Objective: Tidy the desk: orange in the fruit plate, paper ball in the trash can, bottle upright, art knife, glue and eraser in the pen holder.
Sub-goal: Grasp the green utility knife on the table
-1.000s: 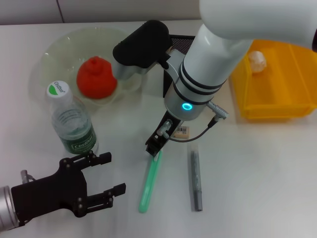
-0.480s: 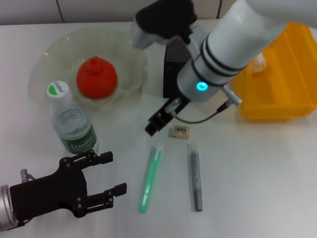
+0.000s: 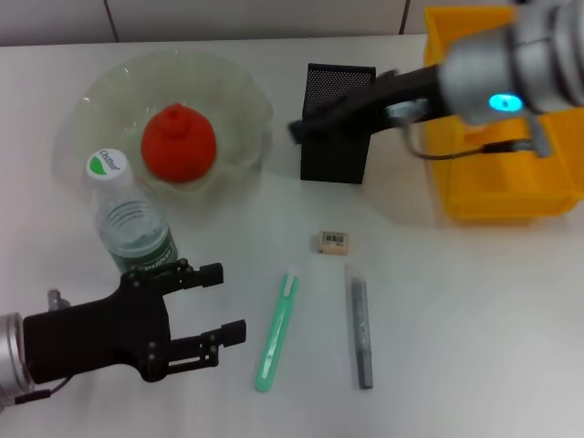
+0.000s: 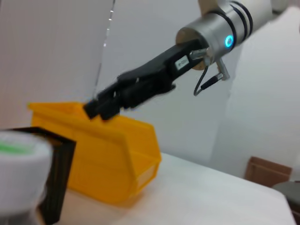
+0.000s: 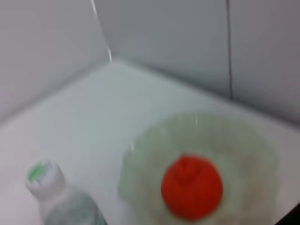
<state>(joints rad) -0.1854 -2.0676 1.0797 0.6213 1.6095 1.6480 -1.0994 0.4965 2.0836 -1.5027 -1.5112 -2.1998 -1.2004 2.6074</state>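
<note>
The orange (image 3: pixel 178 141) lies in the fruit plate (image 3: pixel 105 91) at the back left, and both show again in the right wrist view as the orange (image 5: pixel 191 186) and plate (image 5: pixel 140 159). In front of the plate the bottle (image 3: pixel 132 224) stands upright. The eraser (image 3: pixel 333 241), a green art knife (image 3: pixel 277 330) and a grey glue stick (image 3: pixel 359 324) lie on the table. My right gripper (image 3: pixel 299 130) hangs half open and empty over the pen holder (image 3: pixel 336 128). My left gripper (image 3: pixel 226 299) is open, just left of the knife. The trash can (image 3: pixel 511 196) is at the right; the paper ball is hidden.
The right forearm (image 3: pixel 511 64) crosses above the yellow bin. In the left wrist view I see the right gripper (image 4: pixel 101 108) in the air above the bin (image 4: pixel 108 159), with the bottle cap (image 4: pixel 18 159) and pen holder (image 4: pixel 54 183) close by.
My right gripper rose from beside the eraser and knife and swung back and right to above the pen holder, holding nothing. My left gripper rose a little.
</note>
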